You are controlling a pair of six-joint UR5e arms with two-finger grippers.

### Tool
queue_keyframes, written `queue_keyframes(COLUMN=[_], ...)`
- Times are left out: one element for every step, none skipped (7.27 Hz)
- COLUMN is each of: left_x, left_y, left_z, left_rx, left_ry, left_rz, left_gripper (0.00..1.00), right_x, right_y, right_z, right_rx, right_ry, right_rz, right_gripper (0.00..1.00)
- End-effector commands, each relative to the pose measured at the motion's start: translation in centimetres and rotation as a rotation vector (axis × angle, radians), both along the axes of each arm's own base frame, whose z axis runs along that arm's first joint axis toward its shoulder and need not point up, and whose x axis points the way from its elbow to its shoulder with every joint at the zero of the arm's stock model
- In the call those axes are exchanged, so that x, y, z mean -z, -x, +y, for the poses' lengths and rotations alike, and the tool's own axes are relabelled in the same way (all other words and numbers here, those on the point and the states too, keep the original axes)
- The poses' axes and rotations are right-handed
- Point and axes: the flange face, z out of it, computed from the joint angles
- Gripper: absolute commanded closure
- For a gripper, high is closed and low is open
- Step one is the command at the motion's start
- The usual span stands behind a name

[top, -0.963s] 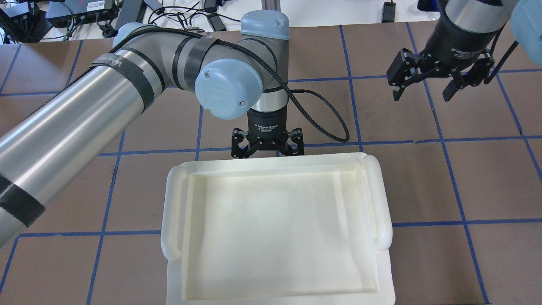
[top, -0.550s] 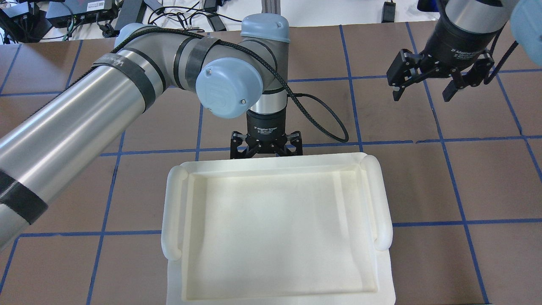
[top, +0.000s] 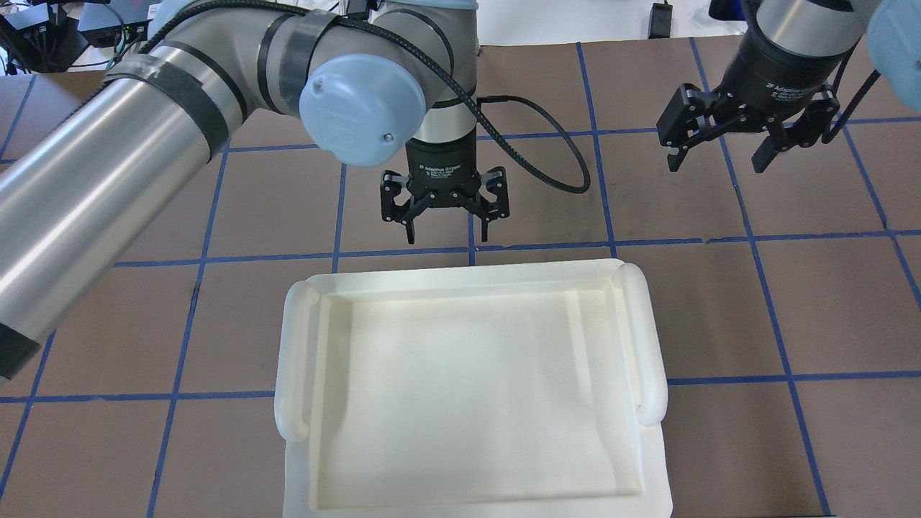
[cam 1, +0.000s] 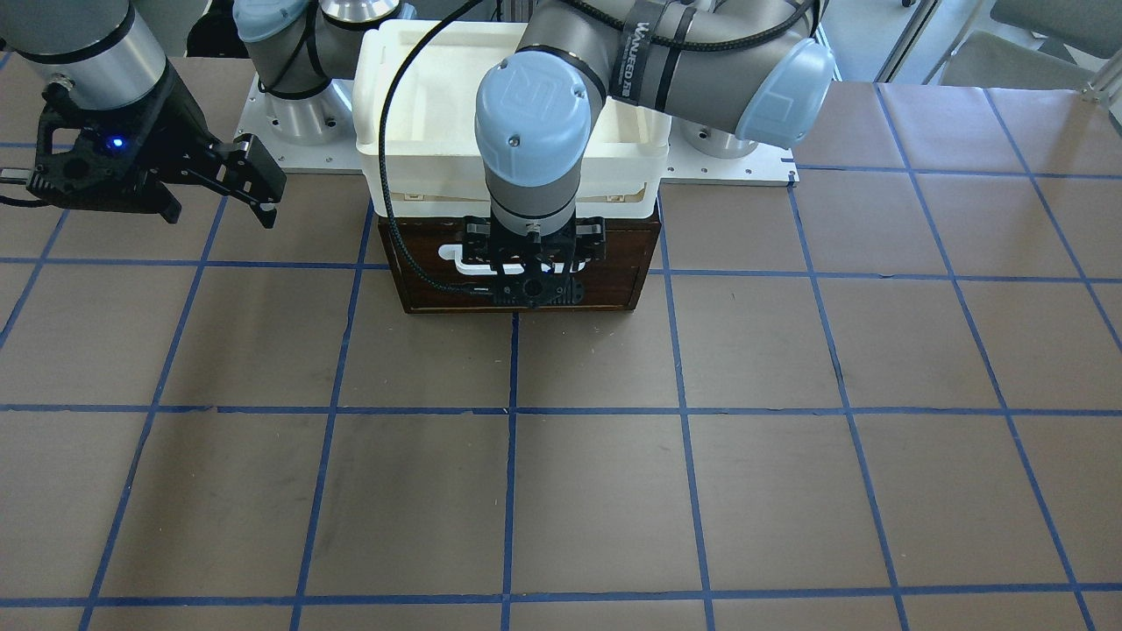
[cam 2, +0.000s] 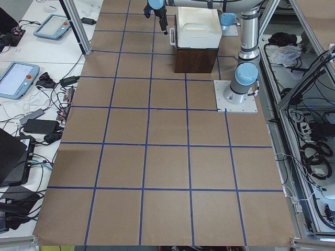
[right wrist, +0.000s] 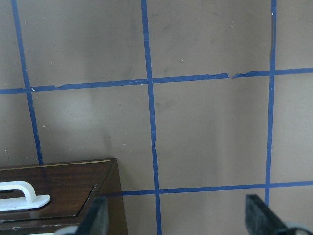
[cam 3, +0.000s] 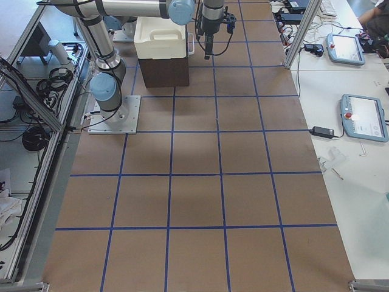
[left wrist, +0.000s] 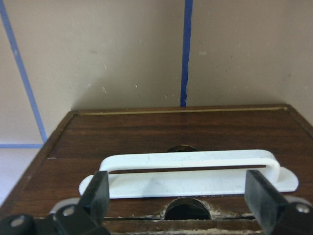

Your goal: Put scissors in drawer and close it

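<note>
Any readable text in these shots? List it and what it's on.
"2F Adaptive Gripper": body above left pincer; smaller print below unreadable.
"2F Adaptive Gr...": body above right pincer, rest hidden.
"UR" logo: left arm's blue joint cap.
"WANJEED": black strap on left arm; ending blurred.

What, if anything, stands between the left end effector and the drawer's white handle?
Nothing visible does. The left end effector is open and hangs in front of the closed drawer. In the wrist view its fingers frame the handle, with only open air between.
</note>
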Motion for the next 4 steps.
queue_keyframes(left_x=[-7.5, -10.2, -12.6, -13.9], left_y=[-2.4, -3.1, -3.8, -4.7], left_z=[0.8, 2.0, 3.2, 4.7], left_rx=[-0.018, -0.021, -0.018, -0.028], left_ry=[0.134, 0.188, 0.249, 0.264], left_rz=[0.038, 0.044, 0.046, 0.054], left_gripper=[0.0, 0.0, 0.0, 0.0], right_x=[0.1, 0.0, -0.1, -0.5], right_y=[0.0, 0.0, -0.1, -0.3], right_z=[0.0, 0.0, 0.0, 0.2], right_rx=[0.0, 0.001, -0.002, 0.011], right_ry=[-0.003, 0.0, 0.007, 0.021], right_rz=[0.001, 0.001, 0.0, 0.0], right_gripper=[0.0, 0.0, 0.0, 0.0])
